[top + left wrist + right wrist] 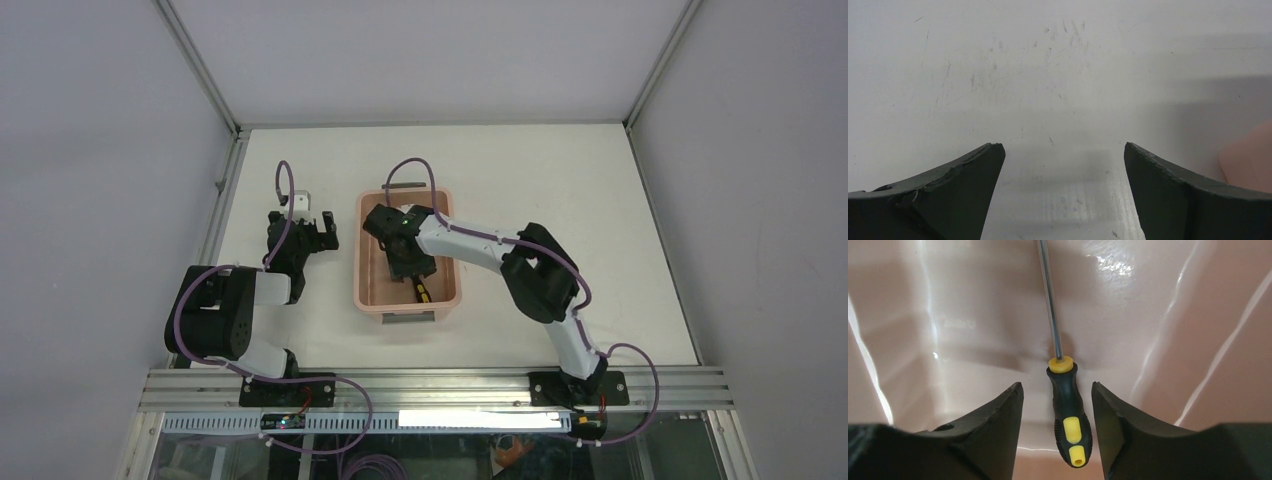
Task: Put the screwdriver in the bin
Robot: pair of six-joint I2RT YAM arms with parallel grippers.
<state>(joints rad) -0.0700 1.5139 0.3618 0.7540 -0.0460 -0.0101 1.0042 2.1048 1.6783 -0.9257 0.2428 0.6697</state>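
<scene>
1. Inside the bin [362,250], the right gripper [1057,385] stands partly open, with its fingers either side of the screwdriver [1068,410] handle and clear of it.
2. The screwdriver rests in the bin.
3. The left gripper [1063,146] gapes wide and empty over the table [1048,75].

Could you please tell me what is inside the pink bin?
The screwdriver lies there, flanked by the open right gripper. From above, that gripper hides part of the bin floor.
</scene>
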